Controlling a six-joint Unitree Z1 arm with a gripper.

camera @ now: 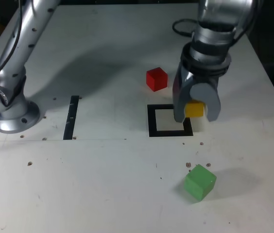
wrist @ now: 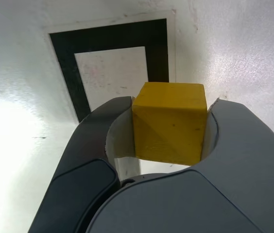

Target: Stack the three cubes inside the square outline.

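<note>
My gripper (camera: 195, 110) is shut on the yellow cube (camera: 194, 108), held a little above the table at the right edge of the square outline (camera: 151, 121) as the exterior view shows it. In the wrist view the yellow cube (wrist: 170, 121) sits clamped between the two grey jaws, with the square outline (wrist: 78, 73) below and just beyond it. The red cube (camera: 156, 78) rests on the table behind the outline. The green cube (camera: 199, 181) lies in front of it, toward the exterior view's right.
A narrow black strip (camera: 71, 116) is stuck to the table at the exterior view's left. The arm's base (camera: 8, 109) stands at the far left. Cables (camera: 183, 26) lie at the back behind the gripper.
</note>
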